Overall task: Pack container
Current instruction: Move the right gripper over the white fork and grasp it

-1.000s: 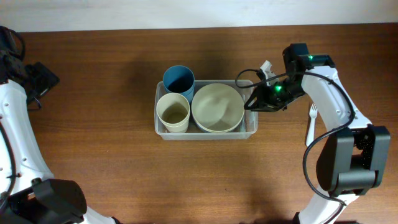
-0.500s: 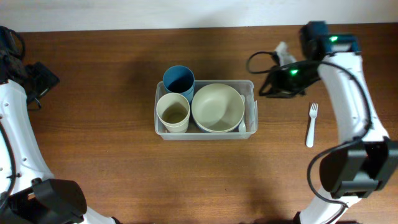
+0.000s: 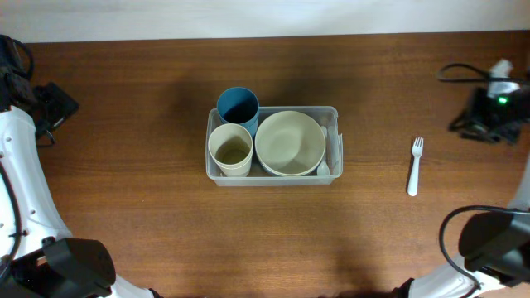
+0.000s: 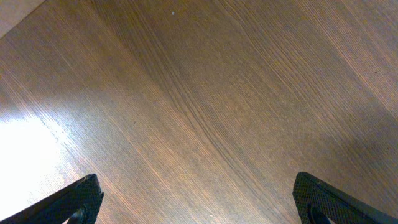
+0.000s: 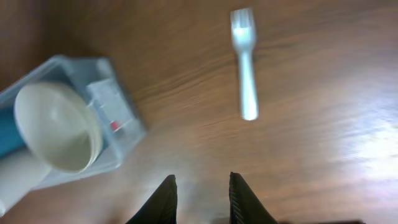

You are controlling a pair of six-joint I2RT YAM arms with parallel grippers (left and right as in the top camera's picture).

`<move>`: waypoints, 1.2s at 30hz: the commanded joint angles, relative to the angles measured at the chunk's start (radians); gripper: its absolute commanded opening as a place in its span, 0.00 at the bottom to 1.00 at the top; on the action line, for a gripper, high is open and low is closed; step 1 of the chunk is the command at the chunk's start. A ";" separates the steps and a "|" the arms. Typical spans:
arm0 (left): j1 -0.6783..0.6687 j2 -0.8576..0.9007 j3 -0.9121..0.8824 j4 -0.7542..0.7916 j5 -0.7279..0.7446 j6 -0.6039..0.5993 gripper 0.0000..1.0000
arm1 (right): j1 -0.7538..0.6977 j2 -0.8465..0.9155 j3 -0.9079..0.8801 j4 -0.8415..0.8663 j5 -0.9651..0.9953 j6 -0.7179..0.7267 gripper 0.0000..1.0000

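As right claw (image 5: pixel 201 182) withdrew, container (image 3: pixel 273 180) stayed put.

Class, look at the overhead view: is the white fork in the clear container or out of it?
Out. The white fork lies on the table, right of the container and apart from it.

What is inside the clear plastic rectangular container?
The container holds a cream round bowl, a cream cup, a blue cup and slim white pieces at one end. Anything under the bowl is covered.
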 commanded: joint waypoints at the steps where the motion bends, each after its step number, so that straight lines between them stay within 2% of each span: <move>1: 0.003 0.006 0.015 0.002 0.000 -0.013 1.00 | -0.048 -0.026 -0.055 0.037 0.047 0.034 0.23; 6: 0.003 0.006 0.015 0.001 0.000 -0.013 1.00 | -0.058 -0.026 -0.258 0.189 0.048 0.037 0.24; 9: 0.003 0.006 0.015 0.002 0.000 -0.013 1.00 | -0.047 -0.024 -0.406 0.333 0.024 0.039 0.28; 11: 0.003 0.006 0.015 0.001 0.000 -0.013 1.00 | -0.031 -0.022 -0.524 0.470 0.023 0.039 0.37; 14: 0.003 0.006 0.015 0.002 0.000 -0.013 1.00 | -0.018 -0.022 -0.616 0.583 0.048 0.035 0.39; 19: 0.003 0.006 0.015 0.002 0.000 -0.013 1.00 | 0.002 -0.020 -0.683 0.687 0.085 0.024 0.40; 28: 0.003 0.006 0.015 0.001 0.000 -0.013 1.00 | 0.119 -0.016 -0.763 0.824 0.229 -0.055 0.50; 36: 0.003 0.006 0.015 0.001 0.000 -0.013 1.00 | 0.185 0.023 -0.771 0.866 0.320 -0.047 0.50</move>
